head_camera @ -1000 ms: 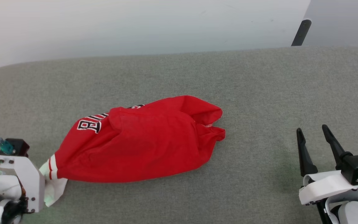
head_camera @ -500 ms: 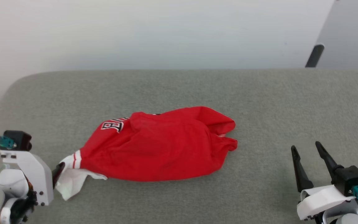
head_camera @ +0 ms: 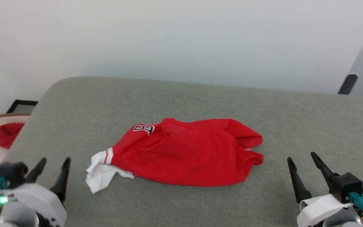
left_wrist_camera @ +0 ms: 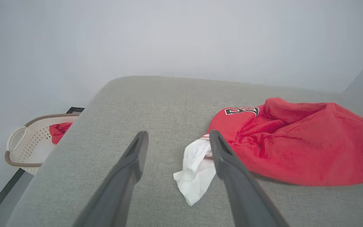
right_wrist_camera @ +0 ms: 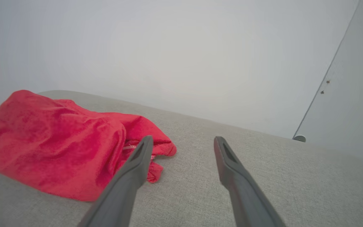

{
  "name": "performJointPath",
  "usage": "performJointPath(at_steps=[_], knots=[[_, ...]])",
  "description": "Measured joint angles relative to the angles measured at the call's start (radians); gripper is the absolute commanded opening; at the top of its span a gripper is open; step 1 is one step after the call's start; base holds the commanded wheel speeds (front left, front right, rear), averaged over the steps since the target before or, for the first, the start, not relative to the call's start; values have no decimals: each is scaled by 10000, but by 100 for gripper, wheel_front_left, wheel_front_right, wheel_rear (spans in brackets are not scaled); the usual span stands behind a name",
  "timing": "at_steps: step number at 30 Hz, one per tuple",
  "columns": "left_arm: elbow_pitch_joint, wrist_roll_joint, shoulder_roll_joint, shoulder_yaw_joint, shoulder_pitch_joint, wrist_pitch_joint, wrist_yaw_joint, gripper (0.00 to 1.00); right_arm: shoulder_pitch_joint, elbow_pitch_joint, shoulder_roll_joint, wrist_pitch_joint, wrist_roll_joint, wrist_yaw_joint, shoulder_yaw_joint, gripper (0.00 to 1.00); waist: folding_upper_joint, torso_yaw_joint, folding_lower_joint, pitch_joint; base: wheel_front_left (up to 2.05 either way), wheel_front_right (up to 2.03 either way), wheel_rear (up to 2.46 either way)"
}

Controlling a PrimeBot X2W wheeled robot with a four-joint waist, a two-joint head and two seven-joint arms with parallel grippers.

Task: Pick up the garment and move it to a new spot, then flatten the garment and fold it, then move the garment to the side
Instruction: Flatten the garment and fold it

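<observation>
Starting way out to the left of the left fingers (head_camera: 63, 176), a pale basket (left_wrist_camera: 17, 163) sits off the edge of the counter (head_camera: 200, 101) with a small red cloth (left_wrist_camera: 58, 130) in it. The left fingers are spread wide and holding nothing, over the near left corner of the grey fabric top. Just to their right and a bit further out lies the jersey (head_camera: 187, 154), crumpled in a loose heap on the counter roughly midway between the two sets of fingers. Its white sleeve (head_camera: 101, 171) with red stripes flops out on the side nearest the left fingers, close to them but apart in the head view. Some black letters (head_camera: 143, 128) with white outlines peek out on the far upper-left of the heap. The red body runs rightward and ends in a bunched fold pointing at the right fingers (head_camera: 296, 179). Those are spread too, empty, near that end but not touching it, over bare counter.
</observation>
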Motion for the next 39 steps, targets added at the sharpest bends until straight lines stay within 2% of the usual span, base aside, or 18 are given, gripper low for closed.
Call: performJointPath(at_steps=[6,14,20,27,32,39], knots=[[201,267,-516,151,903,-1630,274,100,-9,-12,-226,322,226,0,309,100,0,520,0,-143,0,0,0],[740,564,-1260,86,1285,-2978,209,100,-344,-12,-711,1156,631,2,709,100,0,1396,-1,-246,0,0,0],[1104,591,-1799,-40,1290,-3177,42,100,-711,245,-1049,2213,1168,2,941,100,0,1940,0,-258,0,0,0],[1457,928,-2447,-408,801,-3262,-280,100,-1380,813,-1438,4335,1843,2,1032,100,0,2750,0,-74,0,0,0],[1693,1175,-2915,-537,467,-3298,-485,100,-1990,1411,-1551,5747,2320,4,1162,100,0,3209,-1,308,0,0,0],[1730,1565,-3576,-270,169,-3313,-740,100,-2751,2629,-1682,6855,2859,4,1574,100,0,3582,-1,1033,0,0,0]])
